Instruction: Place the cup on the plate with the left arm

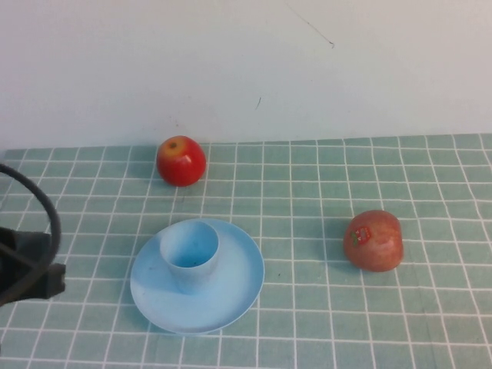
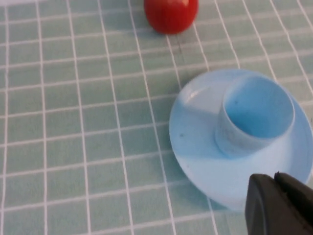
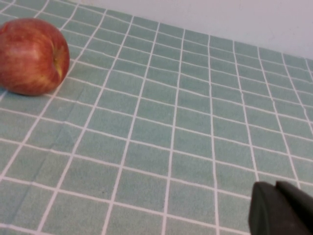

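The light-blue cup (image 1: 189, 254) stands upright near the middle of the round light-blue plate (image 1: 240, 288), on the green tiled table. My left gripper (image 1: 31, 269), black with a curved cable, is at the left edge, apart from the plate and holding nothing. In the left wrist view its fingers (image 2: 275, 183) are pressed together, hovering over the plate's rim (image 2: 195, 132), with the cup (image 2: 257, 117) beyond them. My right gripper (image 3: 275, 188) shows only in the right wrist view, shut and empty over bare tiles.
A red apple (image 1: 181, 161) sits behind the plate near the white wall; it also shows in the left wrist view (image 2: 171, 13). A darker red apple with a sticker (image 1: 373, 241) lies to the right of the plate and shows in the right wrist view (image 3: 32, 56).
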Available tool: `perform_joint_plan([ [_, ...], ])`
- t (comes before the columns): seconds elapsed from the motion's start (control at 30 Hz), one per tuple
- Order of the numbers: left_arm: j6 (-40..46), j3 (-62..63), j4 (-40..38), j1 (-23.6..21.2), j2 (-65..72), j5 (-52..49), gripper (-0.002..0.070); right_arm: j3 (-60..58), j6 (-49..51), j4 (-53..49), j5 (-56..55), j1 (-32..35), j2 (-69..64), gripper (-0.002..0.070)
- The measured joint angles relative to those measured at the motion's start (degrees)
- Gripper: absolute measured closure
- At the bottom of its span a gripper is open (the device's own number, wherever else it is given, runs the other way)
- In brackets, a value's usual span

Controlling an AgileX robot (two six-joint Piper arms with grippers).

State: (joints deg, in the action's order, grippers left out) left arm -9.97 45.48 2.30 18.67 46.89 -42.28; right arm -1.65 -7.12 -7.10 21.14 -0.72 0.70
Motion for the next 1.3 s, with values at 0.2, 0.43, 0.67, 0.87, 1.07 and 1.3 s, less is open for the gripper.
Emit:
perform_joint_plan([
  [0.2,-3.46,-12.82,-3.25,-8.56,-10.74,20.1,0.0675,0.0,0.0,0.0,0.0,0.0,0.0,0.0678],
  [0.43,-3.81,-33.93,-3.86,-14.37,-27.23,39.94,0.0675,0.0,0.0,0.0,0.0,0.0,0.0,0.0678],
  [0.67,-3.91,-46.64,-6.18,-21.24,-44.21,42.87,0.0676,0.0,0.0,0.0,0.0,0.0,0.0,0.0678],
  [0.87,-3.91,-46.75,-6.4,-27.33,-47.48,33.64,0.0676,0.0,0.0,0.1,0.0,0.0,0.0,0.0678],
  [1.07,-3.7,-46.79,-6.4,-29.51,-47.52,22.93,0.0676,0.0,0.0,0.1,0.0,0.0,0.0,0.0678],
  [1.3,-3.57,-46.79,-6.4,-29.51,-47.61,22.24,0.0676,0.0,0.0,0.1,0.0,0.0,0.0,0.0678],
])
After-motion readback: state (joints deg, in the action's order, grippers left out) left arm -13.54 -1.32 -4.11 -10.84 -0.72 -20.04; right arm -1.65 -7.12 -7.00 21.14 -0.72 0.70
